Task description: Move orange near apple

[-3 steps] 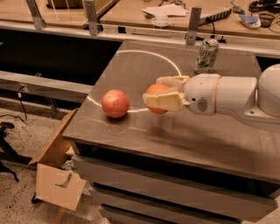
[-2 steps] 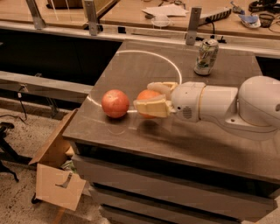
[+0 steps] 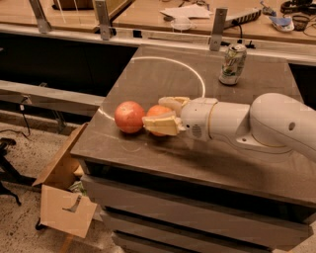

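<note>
Currently: Tool Opening Around Orange, Beside Apple

Start at the near edge. You see an open cardboard box (image 3: 64,197) on the speckled floor (image 3: 15,232) at lower left, against the front of the desk (image 3: 197,168).

Next, check the front left part of the desk top. The white arm (image 3: 256,126) reaches in from the right, low over the surface. The tool (image 3: 157,113) is at the arm's left end. Its two tan fingers (image 3: 163,125) are opening around the orange (image 3: 158,109), one along the near side of the fruit and one along the far side. You cannot tell whether the orange rests on the desk or is raised slightly off it.

Note the apple (image 3: 129,116). It stands on the desk just left of the orange, near the left edge. The two fruits are just beside each other; you cannot tell whether they touch. The near fingertip reaches up to the apple's right side.

Farther back, a thin white arc (image 3: 173,62) is marked on the desk top. A can (image 3: 232,63) stands upright toward the far right of the desk, well apart from both fruits.

Beyond the desk, a light wooden bench (image 3: 148,15) carries papers (image 3: 185,11), with upright metal posts (image 3: 218,28) along its near edge.
</note>
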{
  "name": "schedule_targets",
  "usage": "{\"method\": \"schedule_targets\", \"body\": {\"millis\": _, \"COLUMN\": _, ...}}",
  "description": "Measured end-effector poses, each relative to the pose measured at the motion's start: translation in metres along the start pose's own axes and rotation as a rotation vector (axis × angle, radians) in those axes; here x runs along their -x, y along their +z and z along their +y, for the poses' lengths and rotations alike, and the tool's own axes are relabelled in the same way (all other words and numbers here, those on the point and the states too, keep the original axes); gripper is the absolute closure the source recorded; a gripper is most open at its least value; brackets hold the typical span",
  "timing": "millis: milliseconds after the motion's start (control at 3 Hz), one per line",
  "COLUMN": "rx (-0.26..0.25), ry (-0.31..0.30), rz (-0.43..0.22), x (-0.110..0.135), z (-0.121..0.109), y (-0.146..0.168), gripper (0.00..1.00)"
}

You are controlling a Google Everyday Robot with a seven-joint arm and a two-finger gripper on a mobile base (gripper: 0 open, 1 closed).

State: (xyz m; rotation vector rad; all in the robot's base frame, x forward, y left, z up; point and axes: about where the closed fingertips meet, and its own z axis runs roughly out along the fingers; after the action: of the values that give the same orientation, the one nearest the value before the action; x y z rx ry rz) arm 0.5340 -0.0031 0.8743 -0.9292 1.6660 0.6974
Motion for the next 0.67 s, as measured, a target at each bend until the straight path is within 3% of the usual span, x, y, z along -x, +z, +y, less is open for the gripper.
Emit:
{"method": "schedule_targets", "body": {"millis": 333, "rx": -0.019, "ry": 0.012, "rz": 0.005, "x": 0.0015, "z": -0.002, "y": 0.0006, "gripper": 0.44}}
{"method": "schedule_targets", "body": {"millis": 667, "rx": -0.028, "ry": 0.02, "rz": 0.008, "x": 0.0019, "z": -0.0035, "y": -0.0002, "gripper": 0.21}}
